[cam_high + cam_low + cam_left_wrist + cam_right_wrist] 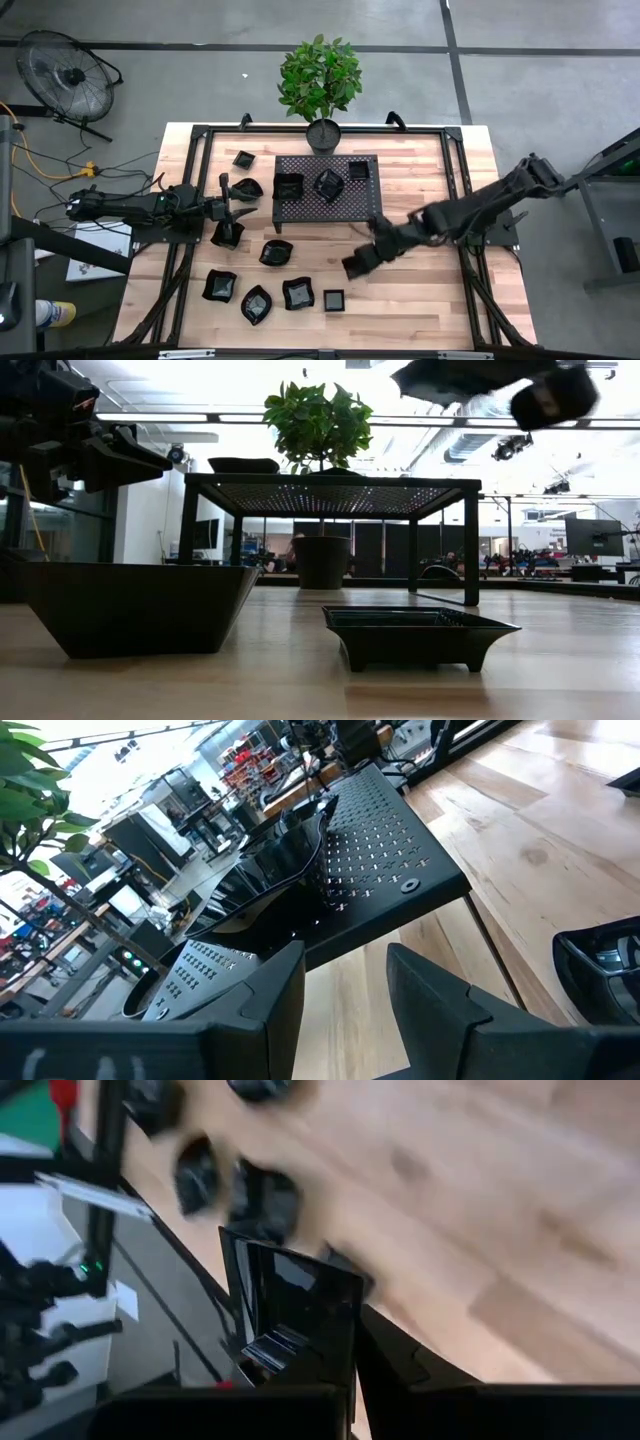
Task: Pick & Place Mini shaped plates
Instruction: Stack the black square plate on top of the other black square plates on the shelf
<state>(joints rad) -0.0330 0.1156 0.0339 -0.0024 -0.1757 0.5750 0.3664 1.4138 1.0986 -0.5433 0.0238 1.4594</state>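
Clamped edge-up in the right gripper (350, 1370), one square plate (290, 1310) hangs at frame centre-right; eight plates lie on the table, three on the rack (327, 186). Left gripper (240, 208) gapes, empty.

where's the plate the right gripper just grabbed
In the high view the square plate is held in the right gripper, above the table's middle, just below the perforated rack.

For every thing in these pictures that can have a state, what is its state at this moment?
Right gripper: shut on a square plate, lifted off the table.
Left gripper: open, empty, left of the rack.
Rack: upright, carrying three plates.
Plates on the table: resting, untouched.
Plant pot: upright behind the rack.
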